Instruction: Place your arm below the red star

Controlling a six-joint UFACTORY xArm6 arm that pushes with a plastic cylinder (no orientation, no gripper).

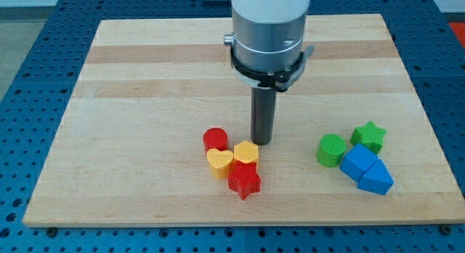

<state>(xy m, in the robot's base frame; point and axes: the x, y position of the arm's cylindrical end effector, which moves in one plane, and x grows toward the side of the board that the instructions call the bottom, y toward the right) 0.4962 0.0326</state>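
Observation:
The red star (245,181) lies near the board's bottom edge, a little left of centre. It touches a yellow heart (219,163) at its upper left and a yellow block (246,153) just above it. A red cylinder (215,139) sits above the yellow heart. My tip (261,141) stands on the board just right of the yellow block, above and slightly right of the red star, clear of it.
At the view's right stand a green cylinder (332,150), a green star (369,137), a blue block (358,161) and a blue triangular block (375,180), bunched together. The wooden board (145,78) lies on a blue perforated table.

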